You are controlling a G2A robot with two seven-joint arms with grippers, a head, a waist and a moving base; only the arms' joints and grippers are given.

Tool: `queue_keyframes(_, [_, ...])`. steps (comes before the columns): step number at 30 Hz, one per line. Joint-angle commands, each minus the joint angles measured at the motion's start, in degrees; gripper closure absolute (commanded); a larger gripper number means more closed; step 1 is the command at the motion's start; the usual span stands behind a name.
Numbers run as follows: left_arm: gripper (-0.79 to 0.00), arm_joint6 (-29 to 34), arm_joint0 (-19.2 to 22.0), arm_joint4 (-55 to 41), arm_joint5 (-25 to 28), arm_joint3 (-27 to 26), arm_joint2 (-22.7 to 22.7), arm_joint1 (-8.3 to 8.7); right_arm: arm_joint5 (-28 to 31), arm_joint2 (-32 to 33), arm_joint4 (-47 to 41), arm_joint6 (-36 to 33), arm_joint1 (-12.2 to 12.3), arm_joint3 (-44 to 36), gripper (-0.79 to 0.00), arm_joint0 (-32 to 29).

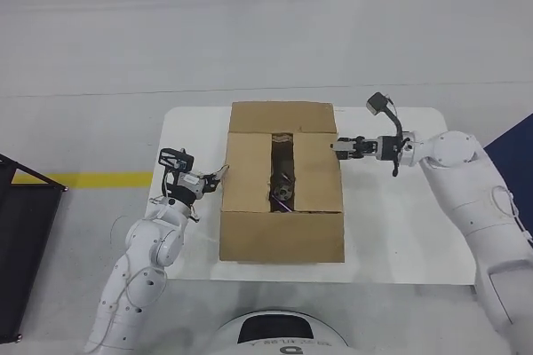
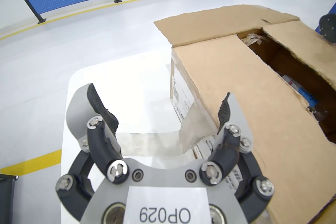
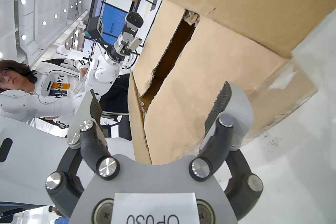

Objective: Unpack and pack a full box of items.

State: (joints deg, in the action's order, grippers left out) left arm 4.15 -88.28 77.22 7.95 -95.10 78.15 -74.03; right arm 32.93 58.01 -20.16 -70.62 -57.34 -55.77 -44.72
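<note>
A: Where's the box (image 1: 249,213)?
B: On the table (image 1: 191,133), flaps ajar, between both claws.
A: Claw states?
B: Left claw (image 1: 220,171) released, right claw (image 1: 338,147) released, box just ahead of each.

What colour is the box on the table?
The box is plain brown cardboard; the top view shows it best.

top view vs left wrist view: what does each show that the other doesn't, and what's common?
Top view: the white table's full outline, and the right gripper at the brown cardboard box's right side. Left wrist view: printed white labels and a loose clear tape strip on the box's side wall, crumpled paper inside. Shared: the box's gap between top flaps, and the open left gripper beside it.
</note>
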Motion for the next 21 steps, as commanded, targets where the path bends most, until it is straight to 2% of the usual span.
queue_keyframes(1, [-0.785, 0.0, 0.0, 0.0, 0.0, 0.0, 0.0, 0.0, -0.2, -0.2, 0.0, 0.0, 0.0, 0.0, -0.785, 0.0])
queue_keyframes(6, [-0.785, 0.0, 0.0, 0.0, 0.0, 0.0, 0.0, 0.0, -0.2, -0.2, 0.0, 0.0, 0.0, 0.0, -0.785, 0.0])
queue_keyframes(9, [-0.785, 0.0, 0.0, 0.0, 0.0, 0.0, 0.0, 0.0, -1.3, 2.9, -3.1, 9.0, 0.2, 2.8, -0.785, -1.1])
queue_keyframes(12, [-0.785, -0.5, -0.1, 0.0, 0.5, -0.9, -0.4, 0.0, -1.5, 5.1, -1.2, 18.2, 0.5, 4.9, -0.785, -1.7])
queue_keyframes(14, [-0.785, -0.3, -0.2, 0.7, 0.9, -1.3, -0.8, 0.05, -1.9, 6.2, -1.1, 21.7, 0.5, 6.9, -0.785, -2.0])
queue_keyframes(16, [-0.785, 0.0, -0.3, 1.5, 1.1, -1.4, -1.0, 0.11, -4.8, 5.9, 1.7, 25.9, 0.3, 9.1, -0.785, -1.2])
queue_keyframes(21, [-0.785, 0.8, -0.1, 2.6, 1.2, -1.4, -1.7, 0.15, -10.0, 0.5, 2.7, 26.8, -2.4, 12.3, -0.785, 1.8])
